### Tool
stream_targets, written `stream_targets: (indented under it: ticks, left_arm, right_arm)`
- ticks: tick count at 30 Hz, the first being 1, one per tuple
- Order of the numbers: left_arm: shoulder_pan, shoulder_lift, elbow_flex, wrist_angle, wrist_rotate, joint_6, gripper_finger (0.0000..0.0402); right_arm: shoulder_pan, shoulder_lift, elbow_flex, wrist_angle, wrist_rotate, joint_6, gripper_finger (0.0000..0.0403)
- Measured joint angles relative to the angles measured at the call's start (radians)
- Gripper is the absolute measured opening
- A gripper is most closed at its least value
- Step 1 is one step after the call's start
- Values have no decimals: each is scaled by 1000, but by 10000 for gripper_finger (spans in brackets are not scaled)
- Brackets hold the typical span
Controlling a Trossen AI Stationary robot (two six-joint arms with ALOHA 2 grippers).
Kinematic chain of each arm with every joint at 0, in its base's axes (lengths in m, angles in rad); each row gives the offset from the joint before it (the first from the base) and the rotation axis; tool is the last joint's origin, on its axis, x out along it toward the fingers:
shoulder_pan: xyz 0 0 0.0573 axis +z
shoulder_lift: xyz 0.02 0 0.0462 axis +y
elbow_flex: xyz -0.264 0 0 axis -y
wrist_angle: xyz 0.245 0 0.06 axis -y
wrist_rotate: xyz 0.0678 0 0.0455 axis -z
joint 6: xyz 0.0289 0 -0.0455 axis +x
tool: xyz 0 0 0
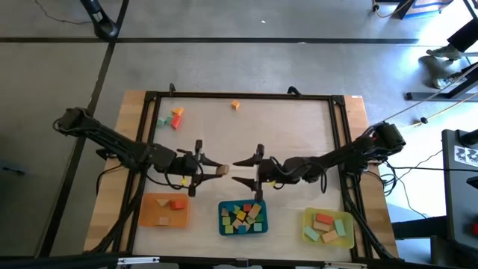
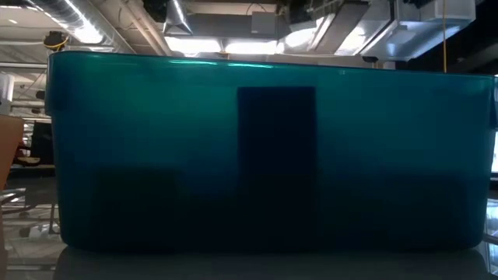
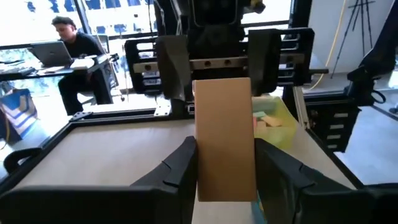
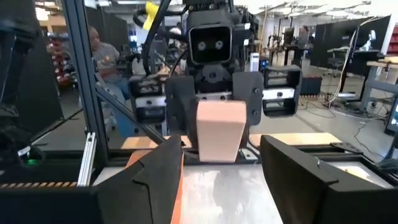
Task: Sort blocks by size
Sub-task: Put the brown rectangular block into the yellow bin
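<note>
Tan block [image 1: 222,170] sits clamped in the left claw [image 1: 218,168] mid-counter, facing the right claw [image 1: 240,171], whose fingers are spread wide just beside it. Open whitish counter [image 1: 284,127] stretches to the far edge, where a few blocks [image 1: 175,117] lie at far left. Orange tray [image 1: 146,215], teal tray [image 1: 222,228] and yellow tray [image 1: 310,234] line the near edge, each holding blocks. A person [image 3: 76,45] sits beyond.
</note>
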Motion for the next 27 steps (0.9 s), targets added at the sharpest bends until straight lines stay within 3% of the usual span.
stream_targets:
  ticks: [12,20,27]
  left_arm:
    - [0,23,0,58,3,0,119]
    - [-1,24,0,62,7,13,123]
    - [0,24,0,70,7,20,124]
  right_arm:
    - [-20,113,94,50,-2,-38,214]
    - [-27,119,127,44,-8,-101,211]
    - [-39,118,131,45,-46,-101,126]
